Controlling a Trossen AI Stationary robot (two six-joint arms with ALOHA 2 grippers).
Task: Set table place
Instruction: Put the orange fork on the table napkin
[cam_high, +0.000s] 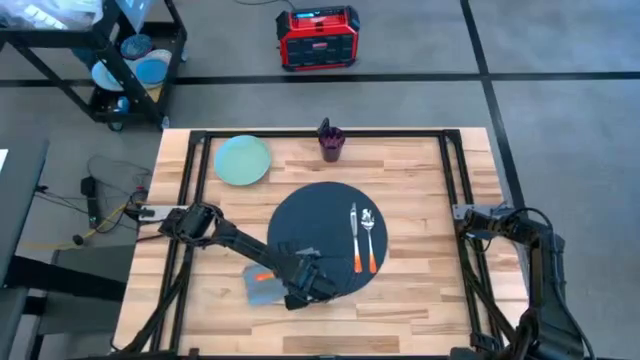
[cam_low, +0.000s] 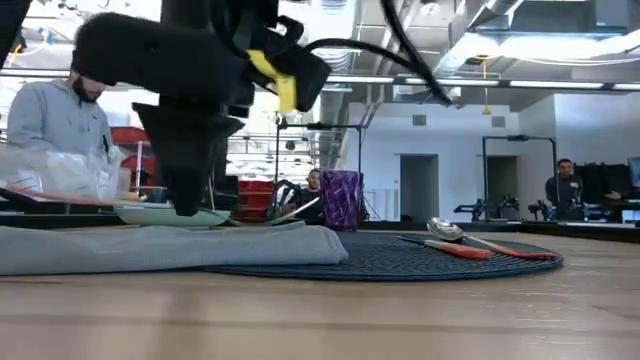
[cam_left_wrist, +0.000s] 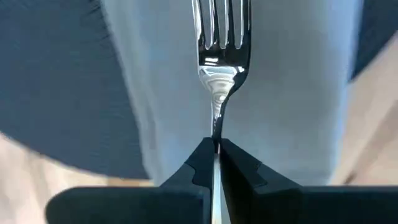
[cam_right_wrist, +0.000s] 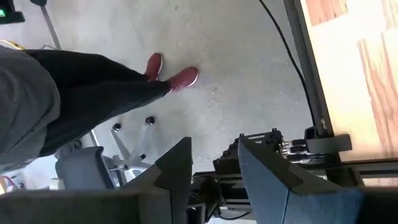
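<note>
Place; left wrist view shows fork in left fingers.

Light wooden plank-top table with a black metal rail frame, carrying a partly laid place setting.

A large round dark grey mat lies at the middle of the table. A folded grey cloth napkin lies at the mat's near-left edge, overlapping it. A pale green round plate rests on the bare wood at the far left, apart from the mat. A purple cup stands upright at the far edge, just beyond the mat.
</note>
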